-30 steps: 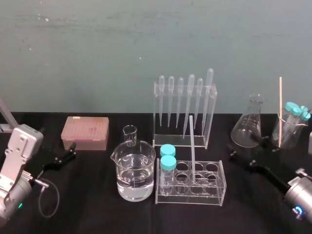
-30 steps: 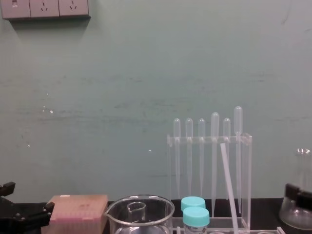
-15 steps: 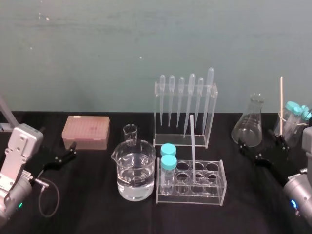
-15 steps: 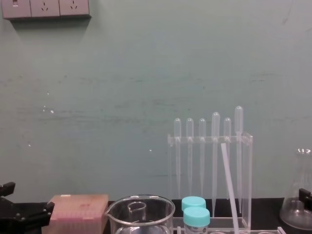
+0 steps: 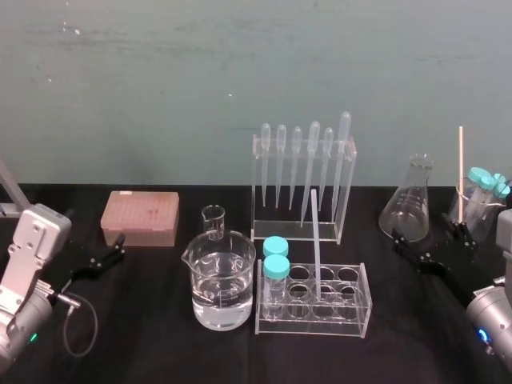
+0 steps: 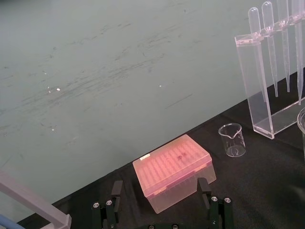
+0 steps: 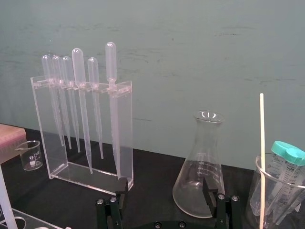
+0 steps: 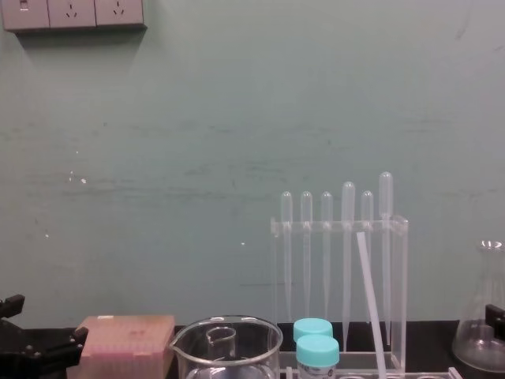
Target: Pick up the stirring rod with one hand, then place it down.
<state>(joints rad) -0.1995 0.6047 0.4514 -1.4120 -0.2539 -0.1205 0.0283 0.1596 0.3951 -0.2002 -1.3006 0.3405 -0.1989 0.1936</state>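
Near the left edge of the black surface (image 5: 160,344) I see my left gripper (image 5: 118,248) sitting low beside the pink tip box (image 5: 140,218), its jaws apart and holding nothing. In the middle, toward the front edge, the stirring rod (image 5: 315,232) stands tilted in the clear tube rack (image 5: 356,312), just right of the water-filled beaker (image 5: 222,280) and in front of the pipette rack (image 5: 298,232). Near the right edge my right gripper (image 5: 426,240) sits by the conical flask (image 5: 406,212), jaws apart and well away from the rod.
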